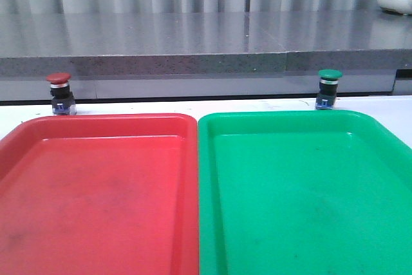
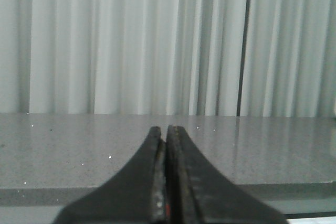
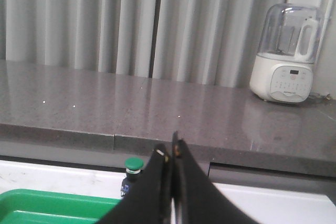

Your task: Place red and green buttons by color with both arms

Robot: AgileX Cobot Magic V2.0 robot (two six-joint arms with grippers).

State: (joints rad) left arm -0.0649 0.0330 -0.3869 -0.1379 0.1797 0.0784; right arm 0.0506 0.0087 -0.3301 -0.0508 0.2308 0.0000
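The red button (image 1: 60, 93) stands upright on the white table just behind the red tray (image 1: 96, 191). Behind the green tray (image 1: 309, 191) stands the green button (image 1: 328, 88), also upright. It shows in the right wrist view as the green button (image 3: 133, 173), partly hidden by my right gripper (image 3: 171, 148), which is shut and empty. My left gripper (image 2: 164, 129) is shut with nothing in it, facing a grey counter. Neither arm appears in the front view.
A grey stone counter (image 1: 206, 49) runs along the back, with pleated curtains behind it. A white appliance (image 3: 286, 53) with a clear jug stands on the counter at the right. The two trays lie side by side, touching.
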